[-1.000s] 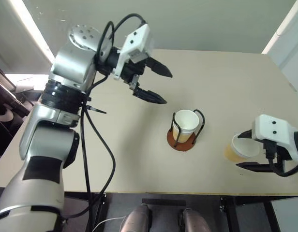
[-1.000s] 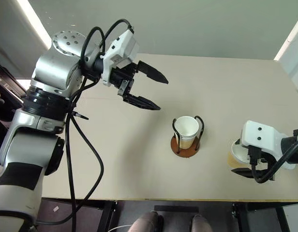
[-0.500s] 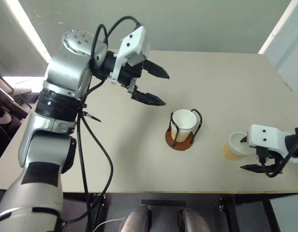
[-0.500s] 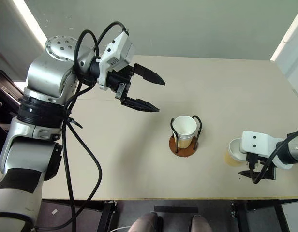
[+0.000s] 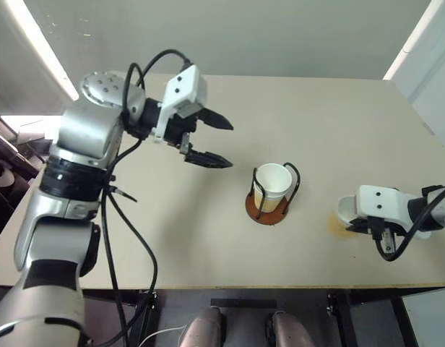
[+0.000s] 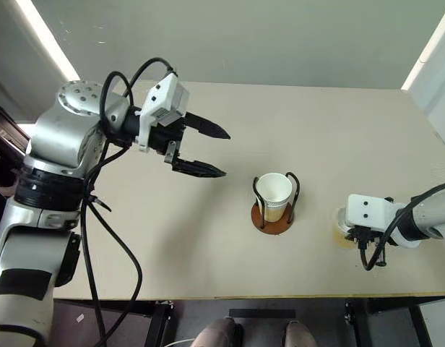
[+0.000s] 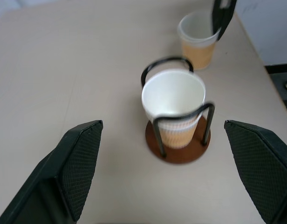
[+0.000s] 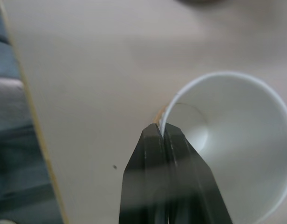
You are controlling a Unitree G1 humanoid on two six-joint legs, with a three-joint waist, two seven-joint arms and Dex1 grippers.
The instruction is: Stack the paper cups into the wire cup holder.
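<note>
change: the right gripper (image 8: 163,133) fingers, apart a second ago, are now pinched on the tan paper cup's (image 7: 198,36) rim.
where: near the table's (image 5: 208,231) right front edge.
left gripper (image 5: 212,141): fingers apart, nothing held.
meaning: cup looks ready to be lifted to the wire cup holder (image 5: 269,194), one cup already seated.

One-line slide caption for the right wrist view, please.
Right tool shut on the rim of a paper cup standing on the table.

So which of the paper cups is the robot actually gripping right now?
The loose paper cup on the table, its rim pinched by the shut right gripper. The other cup sits untouched inside the wire cup holder.
</note>
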